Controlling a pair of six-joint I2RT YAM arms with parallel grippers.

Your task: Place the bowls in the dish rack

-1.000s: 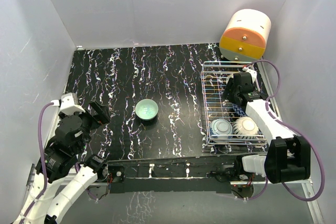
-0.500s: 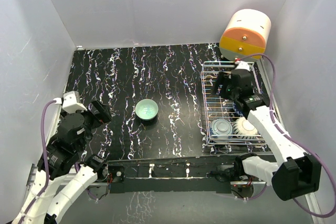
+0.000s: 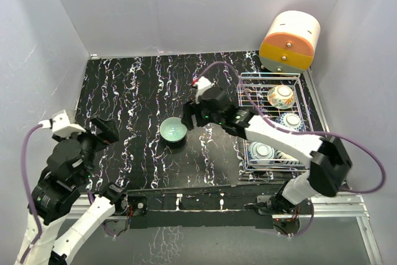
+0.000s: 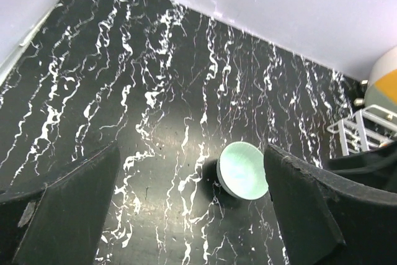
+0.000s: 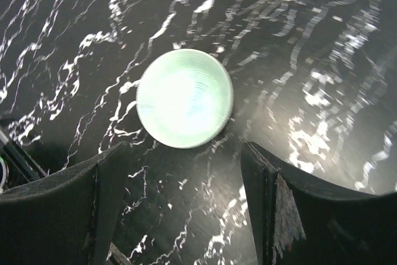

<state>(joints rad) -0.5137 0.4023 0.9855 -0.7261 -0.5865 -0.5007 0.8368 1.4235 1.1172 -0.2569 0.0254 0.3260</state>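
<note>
My left gripper (image 4: 192, 152) is spread wide, with my fingers (image 4: 68, 209) at 7 and 5 o'clock. Between them, just beside the right one, the mint green bowl (image 4: 243, 170) sits opening-up on the black marbled table (image 4: 155, 60). A dish rack (image 4: 360, 130) corner shows at 3 o'clock.

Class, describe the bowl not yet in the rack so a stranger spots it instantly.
Start at the black marbled table. Left of the wire dish rack, the mint green bowl sits alone on the tabletop. The other bowls are all in the rack.
</note>
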